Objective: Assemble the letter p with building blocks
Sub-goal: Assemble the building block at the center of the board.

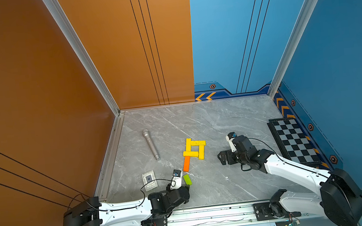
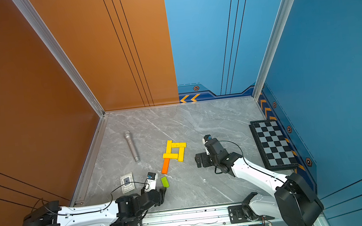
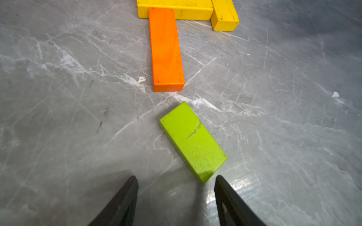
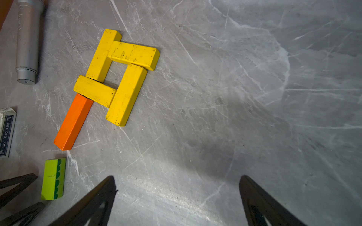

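Block under inspection: short lime-green painted block, lying flat and skewed on the grey marbled tabletop, apart from the orange flat bar and at 6 o'clock of it in both top views.
Letter state: yellow square loop of four bars is closed. The orange flat bar touches it at 7 o'clock as the stem. We judge only the green piece unplaced.
Handling: we judge it light, rigid, smooth and sturdy, and liable to slide or turn if nudged.
Hold: across the long sides at mid-length, once the wrist is squared to its skew.
Left gripper: partly open and empty, with the block's near corner just ahead of the tips.
Right gripper: spread wide and empty, at 4 o'clock of the loop.
Surroundings: grey metal cylinder at 9 o'clock of the loop, small card box at 9 o'clock of the green block, black-and-white chequered board at 3 o'clock, well apart.
Obstruction: we see none in the gap, though the orange bar's end could be knocked.
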Controlling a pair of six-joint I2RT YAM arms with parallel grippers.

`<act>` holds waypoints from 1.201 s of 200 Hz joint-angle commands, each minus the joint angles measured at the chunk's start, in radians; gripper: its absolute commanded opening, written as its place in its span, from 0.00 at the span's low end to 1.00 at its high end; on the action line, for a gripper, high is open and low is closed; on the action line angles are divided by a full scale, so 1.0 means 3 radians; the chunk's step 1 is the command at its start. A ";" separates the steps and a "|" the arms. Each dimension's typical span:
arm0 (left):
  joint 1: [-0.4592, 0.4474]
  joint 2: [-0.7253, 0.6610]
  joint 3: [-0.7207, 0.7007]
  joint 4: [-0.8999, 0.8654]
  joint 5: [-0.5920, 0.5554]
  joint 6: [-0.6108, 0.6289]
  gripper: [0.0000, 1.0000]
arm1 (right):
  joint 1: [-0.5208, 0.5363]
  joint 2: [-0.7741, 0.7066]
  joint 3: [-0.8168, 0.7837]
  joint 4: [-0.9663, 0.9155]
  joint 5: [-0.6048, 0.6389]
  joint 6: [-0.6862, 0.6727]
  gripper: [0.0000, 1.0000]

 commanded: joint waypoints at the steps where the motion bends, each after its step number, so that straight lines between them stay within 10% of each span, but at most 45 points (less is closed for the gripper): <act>1: 0.0018 0.0037 -0.0076 -0.0344 0.0041 -0.0105 0.65 | -0.0025 0.0028 -0.0042 0.0048 -0.0050 -0.0029 1.00; 240: -0.0055 0.0587 0.0082 -0.0170 0.0145 -0.0029 0.67 | -0.0089 0.0141 -0.0073 0.0106 -0.0122 -0.0057 1.00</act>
